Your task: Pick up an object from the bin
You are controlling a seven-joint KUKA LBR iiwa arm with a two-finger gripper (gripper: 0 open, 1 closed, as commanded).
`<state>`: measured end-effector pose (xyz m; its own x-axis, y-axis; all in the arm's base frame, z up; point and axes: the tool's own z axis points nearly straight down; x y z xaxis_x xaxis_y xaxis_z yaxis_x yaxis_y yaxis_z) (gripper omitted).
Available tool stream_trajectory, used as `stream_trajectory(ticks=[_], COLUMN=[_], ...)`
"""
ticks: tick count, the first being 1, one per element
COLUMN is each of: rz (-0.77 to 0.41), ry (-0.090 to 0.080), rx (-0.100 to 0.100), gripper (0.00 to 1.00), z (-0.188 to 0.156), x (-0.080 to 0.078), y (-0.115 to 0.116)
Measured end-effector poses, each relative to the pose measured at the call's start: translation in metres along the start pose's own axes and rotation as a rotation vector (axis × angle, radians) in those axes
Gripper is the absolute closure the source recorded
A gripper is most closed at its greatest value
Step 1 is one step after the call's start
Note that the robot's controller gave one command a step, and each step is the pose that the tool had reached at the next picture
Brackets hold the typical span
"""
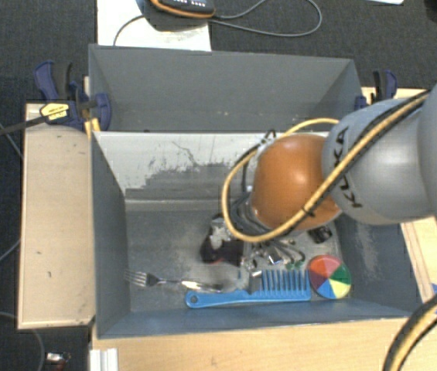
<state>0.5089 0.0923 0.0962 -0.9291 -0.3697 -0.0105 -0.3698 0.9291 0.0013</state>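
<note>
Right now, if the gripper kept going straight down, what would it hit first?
Probably the blue comb lying just below the gripper near the bin's front wall; depth is unclear, so it could reach bare bin floor beside it.

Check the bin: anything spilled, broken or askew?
Nothing stands out. The metal fork, blue comb and multicoloured ball lie loose along the near wall of the bin, none visibly broken. The scuffs on its far wall look like ordinary wear.

One camera looks down on the grey bin (110,230) from above, tilted somewhat from the near side, it seems, taking in all four walls; the arm (404,168) reaches in from the right, close under the lens
</note>
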Motion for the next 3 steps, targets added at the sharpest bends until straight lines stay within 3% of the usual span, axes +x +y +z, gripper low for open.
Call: stream_trajectory(ticks=[1, 2, 3], rz=[0.276, 0.000, -0.069], ry=[-0.002, -0.001, -0.006], rx=[-0.001, 0.000, 0.000], gripper=[0.00, 0.00, 0.00], z=[-0.006, 0.003, 0.013], x=[0.001, 0.012, 0.006], y=[-0.001, -0.006, -0.016])
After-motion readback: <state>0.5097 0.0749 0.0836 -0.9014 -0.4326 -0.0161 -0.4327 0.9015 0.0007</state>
